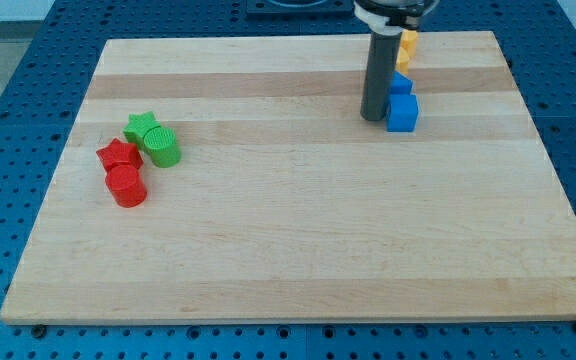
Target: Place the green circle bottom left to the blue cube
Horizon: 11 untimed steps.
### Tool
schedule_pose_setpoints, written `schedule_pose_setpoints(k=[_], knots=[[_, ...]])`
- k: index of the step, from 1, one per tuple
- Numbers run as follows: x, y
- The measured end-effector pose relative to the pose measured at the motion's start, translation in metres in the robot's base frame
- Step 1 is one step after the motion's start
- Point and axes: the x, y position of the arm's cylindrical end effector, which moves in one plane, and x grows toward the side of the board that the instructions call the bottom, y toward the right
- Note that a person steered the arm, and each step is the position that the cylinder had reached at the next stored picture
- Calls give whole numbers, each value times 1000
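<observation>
The green circle (pixel 162 147) is a short green cylinder at the view's left, touching a green star (pixel 142 127) above-left of it. The blue cube (pixel 402 113) sits at the view's upper right, with a second blue block (pixel 400 84) just above it. My tip (pixel 372 118) is at the end of the dark rod, right against the blue cube's left side. It is far to the right of the green circle.
A red star (pixel 118 155) and a red cylinder (pixel 127 186) lie just below-left of the green circle. A yellow block (pixel 407 46) sits behind the rod near the board's top edge. The wooden board (pixel 298 250) lies on a blue perforated table.
</observation>
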Motion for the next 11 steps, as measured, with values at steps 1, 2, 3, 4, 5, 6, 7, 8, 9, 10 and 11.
schedule_pose_setpoints(k=[1, 2, 3, 4, 5, 6, 7, 8, 9, 10, 11], knots=[[-9, -50], [-54, -136], [-57, -236], [-41, -288], [16, -283], [30, -292], [70, -274], [111, -262], [140, -239], [133, -193], [110, -194]])
